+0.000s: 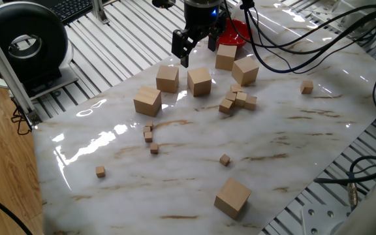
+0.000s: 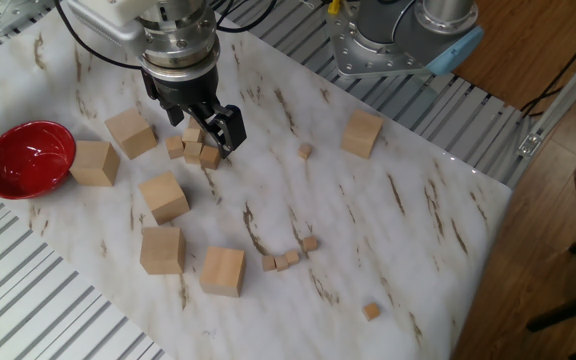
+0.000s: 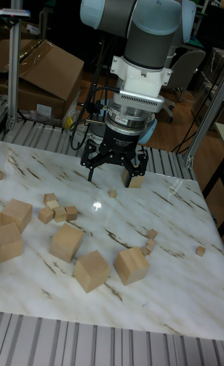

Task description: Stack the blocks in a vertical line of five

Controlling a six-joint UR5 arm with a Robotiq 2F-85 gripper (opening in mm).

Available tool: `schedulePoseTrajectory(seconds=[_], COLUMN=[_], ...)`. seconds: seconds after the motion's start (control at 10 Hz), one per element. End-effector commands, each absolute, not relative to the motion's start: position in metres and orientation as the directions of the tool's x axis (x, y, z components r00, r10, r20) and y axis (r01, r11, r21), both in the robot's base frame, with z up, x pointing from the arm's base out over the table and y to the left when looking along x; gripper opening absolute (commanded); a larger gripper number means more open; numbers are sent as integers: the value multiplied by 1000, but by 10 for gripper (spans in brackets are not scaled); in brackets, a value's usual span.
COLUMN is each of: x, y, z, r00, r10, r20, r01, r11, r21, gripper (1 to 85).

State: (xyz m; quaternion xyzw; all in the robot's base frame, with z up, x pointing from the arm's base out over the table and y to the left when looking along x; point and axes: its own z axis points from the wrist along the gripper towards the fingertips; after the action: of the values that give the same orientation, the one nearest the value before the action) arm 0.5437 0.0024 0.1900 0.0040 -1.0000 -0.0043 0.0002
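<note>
Jaws wide and empty over the tiny cubes (image 2: pixel 208 157), nearest block (image 2: pixel 130 132) just off toward the red bowl (image 2: pixel 26 155), all the blocks (image 2: pixel 164 196) lying single on the bench (image 2: pixel 408 230), nothing stacked yet.

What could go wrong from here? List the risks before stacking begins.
1. The tiny cubes lie in a cluster close beside the blocks, near the open pincer; a descent could knock or catch them instead.
2. The blocks sit turned at different angles, so five stacked may end up skewed and topple.
</note>
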Motion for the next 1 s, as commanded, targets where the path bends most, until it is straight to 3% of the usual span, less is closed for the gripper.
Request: schedulePoseTrajectory(seconds=[0.0, 0.9], x=[542, 544], y=[32, 30], z=[191, 188], r00=[-971, -975], r10=[237, 223], r20=[33, 20], r01=[239, 224], r11=[965, 971], r21=[109, 86], gripper=[10, 10])
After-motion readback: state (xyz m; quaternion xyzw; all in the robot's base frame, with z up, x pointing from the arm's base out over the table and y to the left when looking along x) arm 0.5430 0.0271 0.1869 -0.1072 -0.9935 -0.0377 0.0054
